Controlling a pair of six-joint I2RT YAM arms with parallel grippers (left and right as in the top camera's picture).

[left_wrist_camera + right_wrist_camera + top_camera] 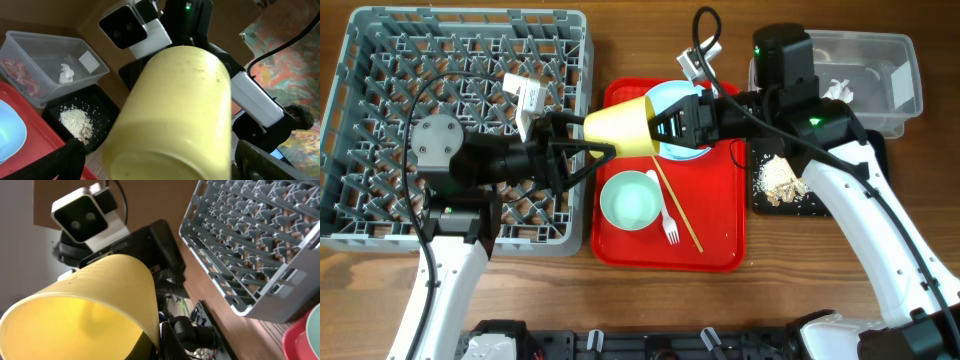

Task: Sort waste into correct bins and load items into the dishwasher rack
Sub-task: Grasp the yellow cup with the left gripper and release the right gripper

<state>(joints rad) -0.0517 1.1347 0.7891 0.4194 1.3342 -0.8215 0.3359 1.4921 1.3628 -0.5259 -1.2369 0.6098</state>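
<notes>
Yellow cup point(620, 128) in mid-air between both grippers, above the 11 o'clock corner of the red tray point(720, 245).

Right gripper point(660, 128) is clenched on the cup's rim. The cup lies sideways, base pointing to 9 o'clock. Left gripper point(595, 158) is spread wide, fingers point(70, 160) flanking the base; contact cannot be told. Grey rack point(380, 80) sits at 9 o'clock of the red tray. Pale green bowl point(630, 200) and white fork point(667, 218) lie on the red tray, at 6 o'clock of the cup. At 3 o'clock, black tray point(815, 207) holds crumbs point(778, 180); clear tub point(900, 60) holds paper scrap point(838, 90).

L gripper point(592, 142) spread, R gripper point(658, 126) clamped
</notes>
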